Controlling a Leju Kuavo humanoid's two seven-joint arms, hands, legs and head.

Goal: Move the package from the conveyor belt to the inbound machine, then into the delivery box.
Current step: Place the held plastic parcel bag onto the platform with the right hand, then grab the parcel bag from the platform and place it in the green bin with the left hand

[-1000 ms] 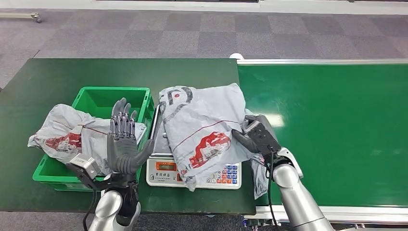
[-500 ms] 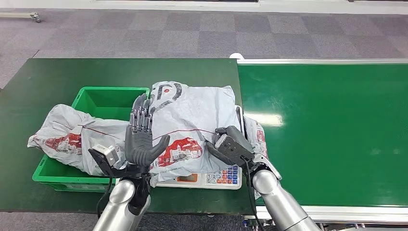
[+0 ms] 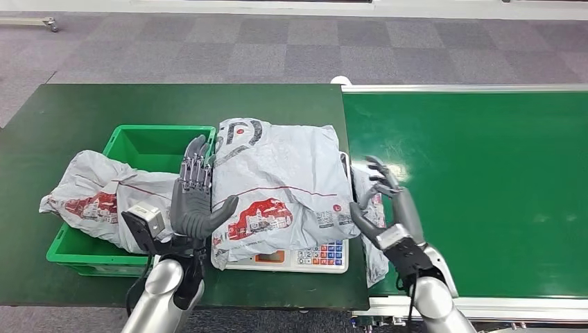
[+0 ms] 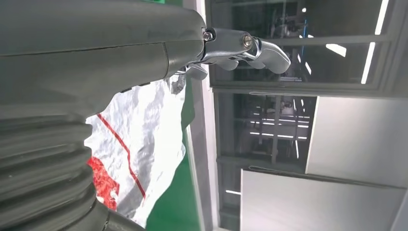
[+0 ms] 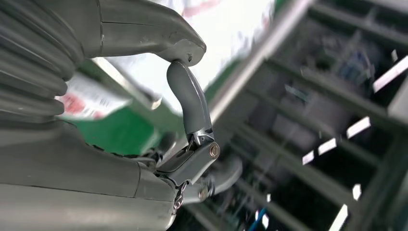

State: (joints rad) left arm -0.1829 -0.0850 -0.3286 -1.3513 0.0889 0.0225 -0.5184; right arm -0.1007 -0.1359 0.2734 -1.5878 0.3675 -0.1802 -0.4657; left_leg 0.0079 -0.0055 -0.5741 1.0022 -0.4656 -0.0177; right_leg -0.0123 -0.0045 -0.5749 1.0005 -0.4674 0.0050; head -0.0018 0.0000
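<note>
A grey plastic mailer package [image 3: 281, 184] with red print lies spread over the white weighing scale [image 3: 315, 258], hiding most of it. My left hand [image 3: 194, 198] is raised with fingers spread, its palm at the package's left edge; whether it touches, I cannot tell. My right hand [image 3: 388, 208] stands with fingers apart just right of the package, holding nothing. In the left wrist view the package [image 4: 139, 144] shows past my hand [image 4: 96, 62]. In the right wrist view my hand [image 5: 144, 33] is sharp, a strip of package [image 5: 221, 29] beyond it. A second grey package [image 3: 104, 198] lies across the green delivery box [image 3: 149, 142].
The green conveyor belt [image 3: 478, 187] runs to the right with a silver rim. The scale and box stand on a dark green table [image 3: 83, 111]. A fold of grey mailer [image 3: 371, 208] hangs between scale and belt. Grey carpet floor lies beyond.
My right hand let go of the package, opened and drew back to the right. The package settled flat on the scale. My left hand stayed near the package's left edge.
</note>
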